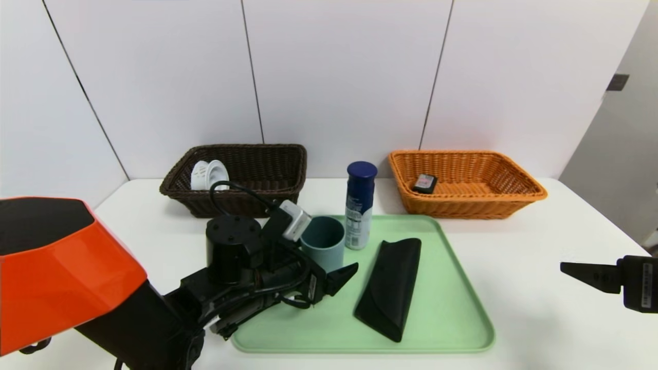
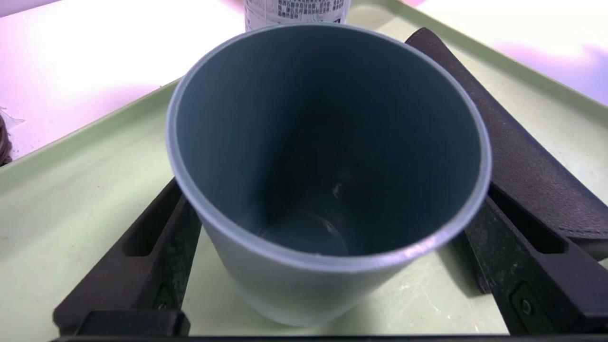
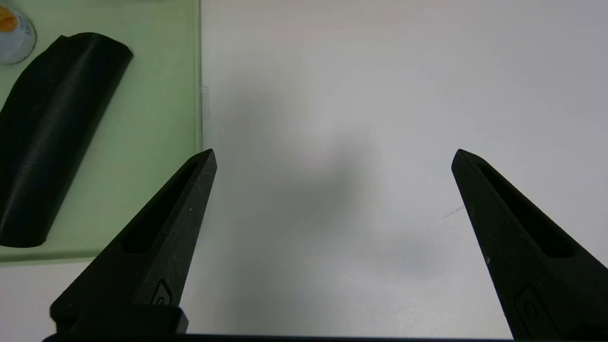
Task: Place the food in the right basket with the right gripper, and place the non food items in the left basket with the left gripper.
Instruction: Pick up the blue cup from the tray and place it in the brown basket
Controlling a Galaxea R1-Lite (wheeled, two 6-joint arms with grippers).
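- Working over the tray (image 1: 442, 318), I have the left gripper (image 2: 332, 187) spread around the cup (image 2: 318, 289), its fingers standing apart on either side; I can't tell whether they touch it.
- Parked beyond the tray's right side, my right gripper (image 3: 333, 159) is wide open with nothing between its fingers.
- Sorted already: white cups (image 1: 217, 174) sit in the left basket (image 1: 300, 177), behind the tray's left part, and a small black pack (image 1: 425, 183) is in the right basket (image 1: 473, 208), behind its right part.
- Left to do, I judge: three things. The cup stands on the tray's left half, the can (image 1: 361, 200) upright near its back edge, and the black case (image 1: 390, 288) lies right of its middle.
- I reckon the cup and case belong left; the can looks like food or drink, so probably right, but I'd check its label.
- Reading what I can: the can carries a block of small Chinese print and a barcode, with no brand I can make out. The pack's pinkish label is too small to read. I see no writing on the cup or case.
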